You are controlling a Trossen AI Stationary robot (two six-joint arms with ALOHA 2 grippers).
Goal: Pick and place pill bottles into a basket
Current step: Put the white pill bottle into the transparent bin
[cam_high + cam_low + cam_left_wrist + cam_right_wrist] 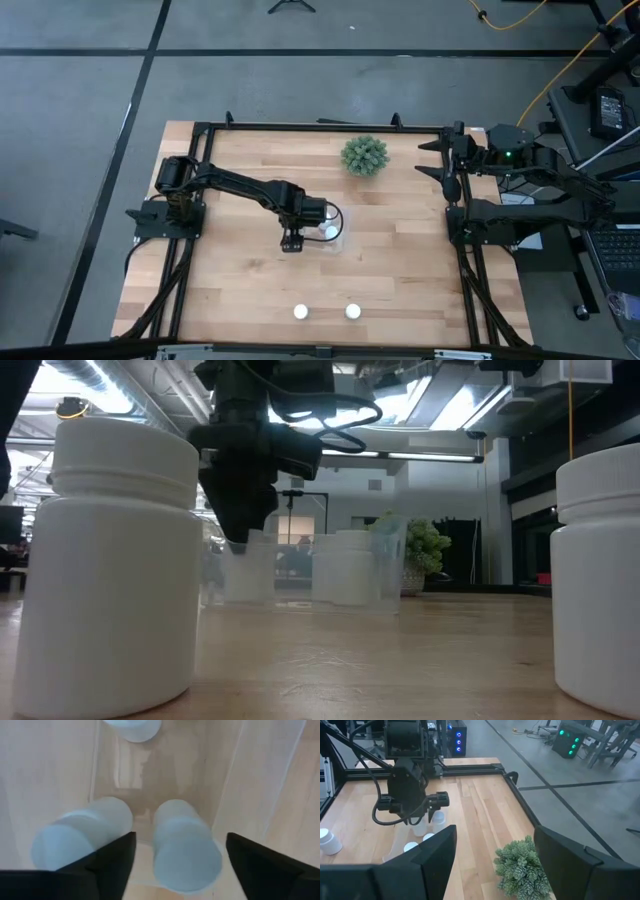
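My left gripper (292,243) hangs open, pointing down over the near end of the clear basket (335,240). In the left wrist view its fingers stand on either side of one upright white pill bottle (186,847) in the basket, apart from it. A second bottle (80,842) stands beside that one and a third (132,726) farther along the basket. Two more bottles (301,312) (353,311) stand on the table near its front edge. My right gripper (495,855) is open and empty at the table's far right.
A green spiky plant (364,155) stands at the table's far side, right of centre, and shows close to my right gripper in the right wrist view (520,865). The black frame (320,127) runs round the table. In the low view the two front bottles (110,560) (600,580) stand close by.
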